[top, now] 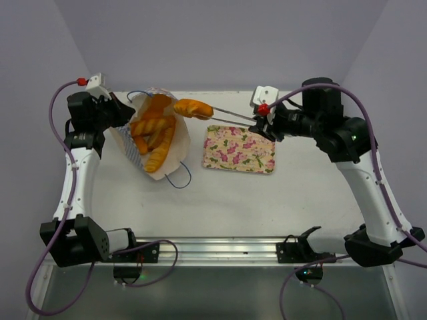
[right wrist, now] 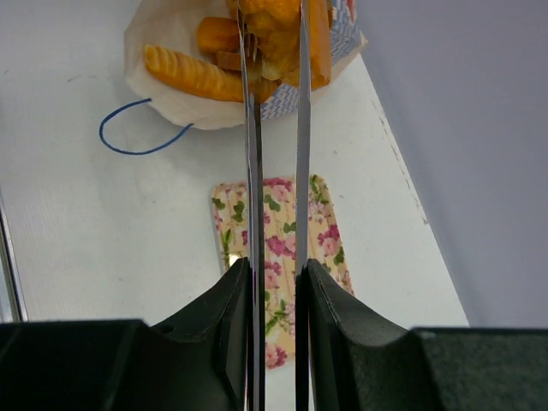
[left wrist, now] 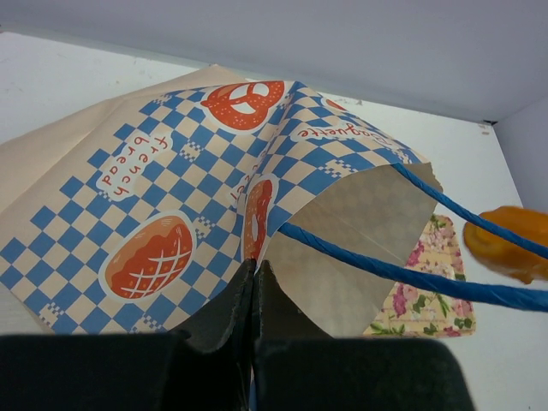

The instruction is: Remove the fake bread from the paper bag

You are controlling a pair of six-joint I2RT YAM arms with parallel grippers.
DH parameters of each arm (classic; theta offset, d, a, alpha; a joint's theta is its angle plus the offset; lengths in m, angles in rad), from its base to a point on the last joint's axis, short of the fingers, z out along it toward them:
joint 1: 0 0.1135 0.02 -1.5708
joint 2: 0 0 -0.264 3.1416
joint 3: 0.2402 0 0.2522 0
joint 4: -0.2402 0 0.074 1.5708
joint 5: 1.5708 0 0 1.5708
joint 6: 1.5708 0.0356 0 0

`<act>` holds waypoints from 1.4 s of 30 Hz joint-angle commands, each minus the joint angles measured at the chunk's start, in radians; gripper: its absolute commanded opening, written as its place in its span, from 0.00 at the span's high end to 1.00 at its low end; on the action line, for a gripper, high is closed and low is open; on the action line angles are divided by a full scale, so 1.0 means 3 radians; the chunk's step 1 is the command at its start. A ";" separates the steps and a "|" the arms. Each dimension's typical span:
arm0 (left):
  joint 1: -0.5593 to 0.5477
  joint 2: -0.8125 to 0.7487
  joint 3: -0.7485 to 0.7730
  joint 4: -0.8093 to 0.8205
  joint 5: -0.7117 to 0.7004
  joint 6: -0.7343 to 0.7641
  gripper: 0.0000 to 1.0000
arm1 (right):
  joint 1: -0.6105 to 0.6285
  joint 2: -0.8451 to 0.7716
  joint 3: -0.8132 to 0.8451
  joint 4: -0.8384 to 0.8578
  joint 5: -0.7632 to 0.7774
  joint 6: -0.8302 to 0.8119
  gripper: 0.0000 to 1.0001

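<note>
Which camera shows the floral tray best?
Top external: the whole tray lies in plain sight. In the right wrist view tongs cross it; in the left wrist view only part shows behind the bag.

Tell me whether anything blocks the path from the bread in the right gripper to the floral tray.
Nothing visible does. The bread in the right gripper hangs at the paper bag's rim; only bare table separates it from the floral tray.

Bread (left wrist: 503, 244) half off rt edge
</note>
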 commanded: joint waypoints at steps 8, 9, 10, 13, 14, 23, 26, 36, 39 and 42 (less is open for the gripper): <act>0.0019 -0.0235 -0.0239 0.0102 -0.0219 0.0088 1.00 | -0.0475 -0.0376 -0.0192 0.0342 0.0315 0.0692 1.00; 0.0024 -0.0250 -0.0249 0.0102 -0.0214 0.0098 1.00 | -0.0501 -0.0402 -0.0290 0.0449 0.0361 0.0778 1.00; 0.0024 -0.0261 -0.0264 0.0107 -0.0209 0.0098 1.00 | -0.0521 -0.0422 -0.0382 0.0495 0.0382 0.0850 1.00; 0.0019 -0.0291 -0.0300 0.0117 -0.0178 0.0113 1.00 | -0.0695 -0.0474 -0.0775 0.0654 0.0240 0.1345 1.00; 0.0024 -0.0307 -0.0316 0.0122 -0.0163 0.0113 1.00 | -0.0858 -0.0469 -0.0953 0.0695 0.0057 0.1484 1.00; 0.0019 -0.0373 -0.0433 0.0148 -0.0132 0.0149 1.00 | -0.1723 -0.0576 -0.2044 0.1528 -0.0711 0.3079 1.00; 0.0019 -0.0378 -0.0423 0.0148 -0.0117 0.0149 1.00 | -0.1830 -0.0530 -0.2197 0.1779 -0.0987 0.3468 1.00; 0.0019 -0.0389 -0.0454 0.0173 -0.0112 0.0154 1.00 | -0.2091 -0.0300 -0.3107 0.3765 -0.1602 0.5334 1.00; 0.0024 -0.0368 -0.0459 0.0178 -0.0096 0.0154 1.00 | -0.2086 -0.0198 -0.3419 0.4364 -0.1586 0.5754 1.00; 0.0019 -0.0358 -0.0464 0.0178 -0.0091 0.0149 1.00 | -0.2086 -0.0101 -0.3578 0.4809 -0.1591 0.6050 1.00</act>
